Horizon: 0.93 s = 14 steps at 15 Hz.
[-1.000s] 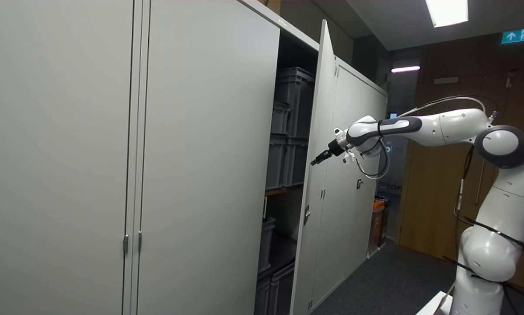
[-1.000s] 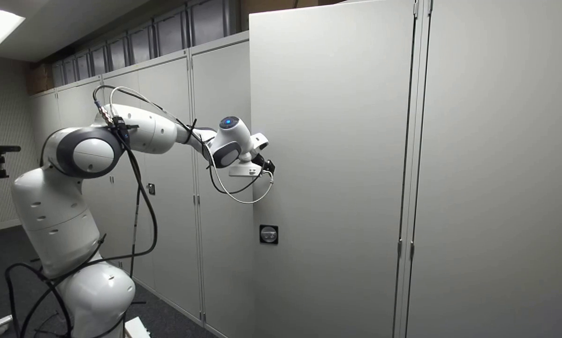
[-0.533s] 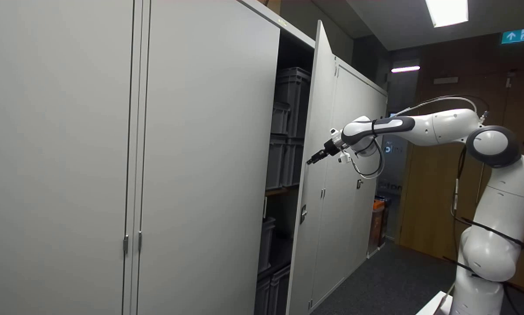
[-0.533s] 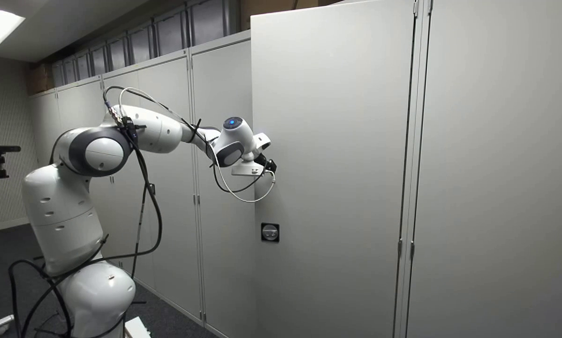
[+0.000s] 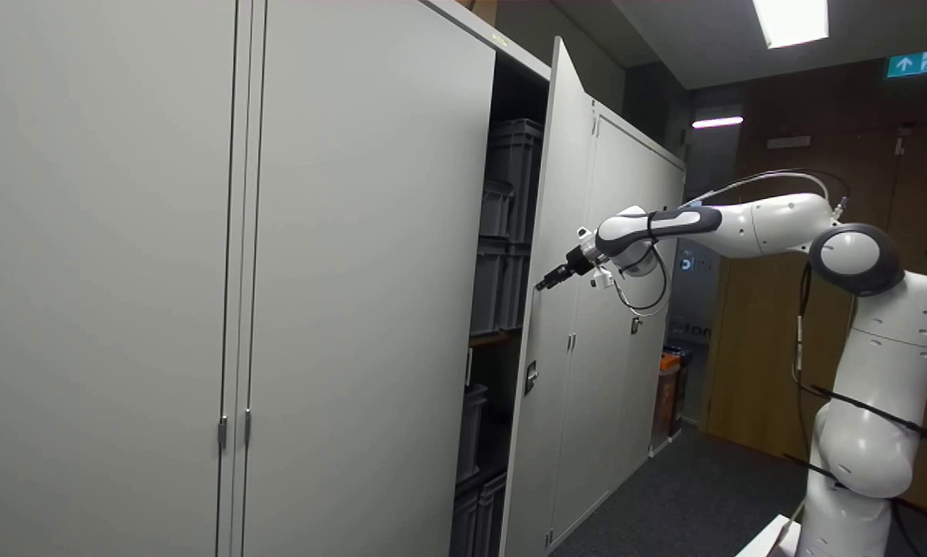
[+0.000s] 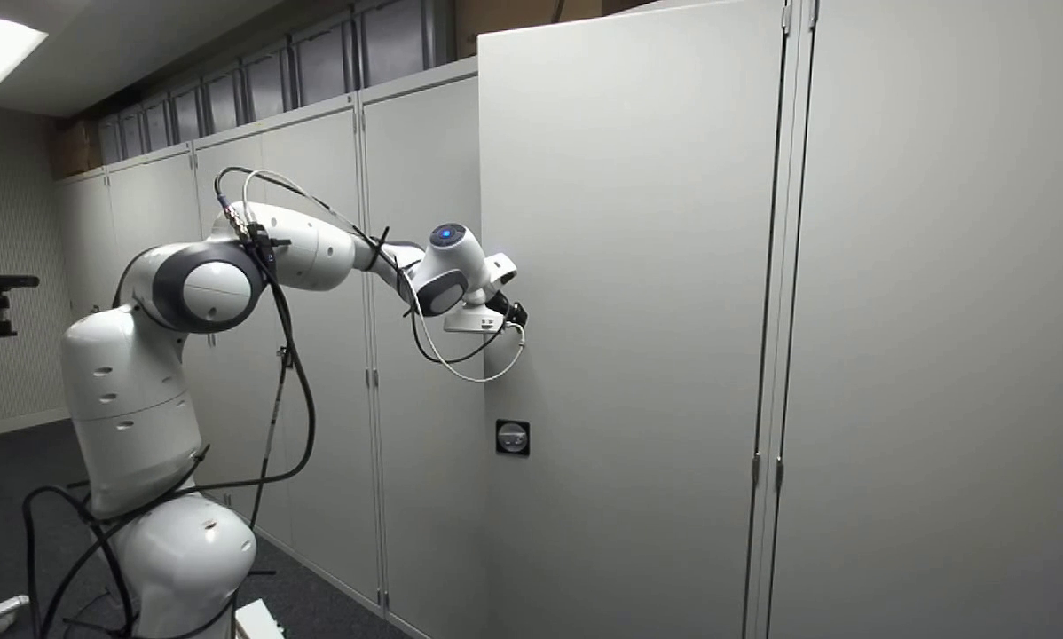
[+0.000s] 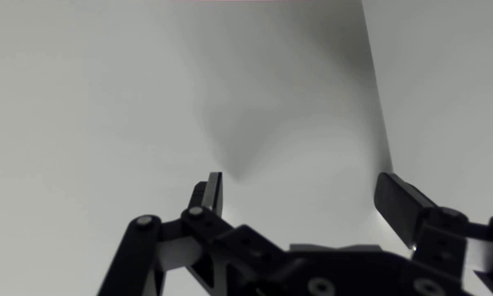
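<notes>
A tall light grey cabinet door stands partly open; its outer face is toward my arm. My gripper is at this face near the free edge, above the latch handle, which also shows in an exterior view. The gripper is partly hidden there by the wrist. In the wrist view the gripper has its fingers wide apart, nothing between them, with the door face right in front. The right finger is by the door's edge; contact looks likely but is not certain.
Grey crates stand on shelves behind the partly open door. A closed door adjoins the gap. Further closed cabinets line the wall. Bins with an orange lid stand farther off. Cables hang along the arm.
The arm and gripper have moved toward the cabinet, leftward and rightward in the two exterior views. The door has swung inward with them, and the gap to the crates is narrower.
</notes>
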Motion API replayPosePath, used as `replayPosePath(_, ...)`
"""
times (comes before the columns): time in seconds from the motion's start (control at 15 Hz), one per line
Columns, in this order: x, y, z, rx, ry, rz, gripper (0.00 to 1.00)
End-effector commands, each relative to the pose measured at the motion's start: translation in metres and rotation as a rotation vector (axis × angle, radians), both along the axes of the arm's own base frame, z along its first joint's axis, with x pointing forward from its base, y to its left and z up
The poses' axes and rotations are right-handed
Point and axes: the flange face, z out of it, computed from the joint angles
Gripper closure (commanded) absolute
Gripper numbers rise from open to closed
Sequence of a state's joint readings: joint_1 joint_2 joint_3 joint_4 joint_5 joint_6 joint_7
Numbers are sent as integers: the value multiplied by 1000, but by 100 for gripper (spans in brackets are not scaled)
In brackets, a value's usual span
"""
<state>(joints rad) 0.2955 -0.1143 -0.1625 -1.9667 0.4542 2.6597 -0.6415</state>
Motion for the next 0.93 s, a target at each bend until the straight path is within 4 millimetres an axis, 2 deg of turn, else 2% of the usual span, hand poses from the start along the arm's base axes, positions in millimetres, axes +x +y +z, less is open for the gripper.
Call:
replayPosePath(0.0, 15, 5, 8, 9, -29, 10, 0)
replayPosePath(0.87, 40, 25, -12, -8, 10, 23, 0)
